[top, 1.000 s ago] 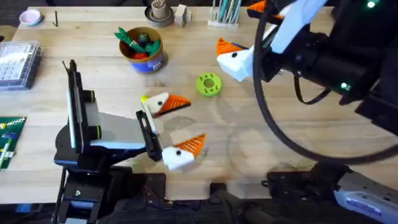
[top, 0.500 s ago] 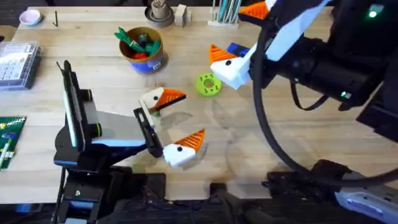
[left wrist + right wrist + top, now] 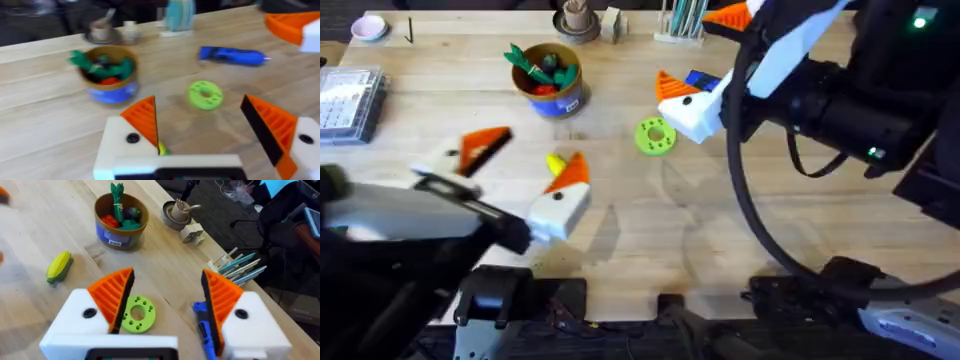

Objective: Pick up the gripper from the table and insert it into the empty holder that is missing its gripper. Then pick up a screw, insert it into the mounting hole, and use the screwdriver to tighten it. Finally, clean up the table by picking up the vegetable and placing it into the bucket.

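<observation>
Both grippers, left (image 3: 215,135) and right (image 3: 165,305), were spread and empty. Clean-up was judged in hand: the vegetable (image 3: 59,266) lay near the bucket (image 3: 121,220), and had next to be grasped.

Lime-green ring disc (image 3: 655,136) mid-table; clear parts box (image 3: 348,104), pink dish (image 3: 368,27) far-left.

The left arm (image 3: 390,215) is a big blurry smear. Its jaws hide most of the yellow vegetable (image 3: 555,163). The right arm's jaws cover part of the blue screwdriver (image 3: 702,78).
</observation>
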`<state>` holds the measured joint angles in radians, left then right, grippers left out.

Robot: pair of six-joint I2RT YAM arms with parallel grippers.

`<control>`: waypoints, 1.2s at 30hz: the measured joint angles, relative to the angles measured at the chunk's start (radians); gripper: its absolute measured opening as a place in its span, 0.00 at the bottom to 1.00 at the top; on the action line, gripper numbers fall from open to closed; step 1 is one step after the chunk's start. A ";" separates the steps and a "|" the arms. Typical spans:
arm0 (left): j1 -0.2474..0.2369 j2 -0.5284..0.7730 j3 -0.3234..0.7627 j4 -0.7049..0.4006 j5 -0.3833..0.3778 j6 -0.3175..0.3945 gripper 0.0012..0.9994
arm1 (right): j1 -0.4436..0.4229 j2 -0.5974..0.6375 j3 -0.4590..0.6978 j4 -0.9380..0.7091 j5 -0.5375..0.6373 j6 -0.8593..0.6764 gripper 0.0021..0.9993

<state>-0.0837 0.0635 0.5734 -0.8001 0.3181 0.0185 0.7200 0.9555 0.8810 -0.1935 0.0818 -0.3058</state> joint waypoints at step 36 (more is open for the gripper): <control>0.000 0.646 0.396 -0.319 -0.388 -0.412 0.99 | 0.000 0.000 0.000 0.035 0.000 0.000 0.85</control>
<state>-0.0837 0.7093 0.9699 -1.1190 -0.0704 -0.3936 0.7200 0.9554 0.8810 -0.1581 0.0818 -0.3058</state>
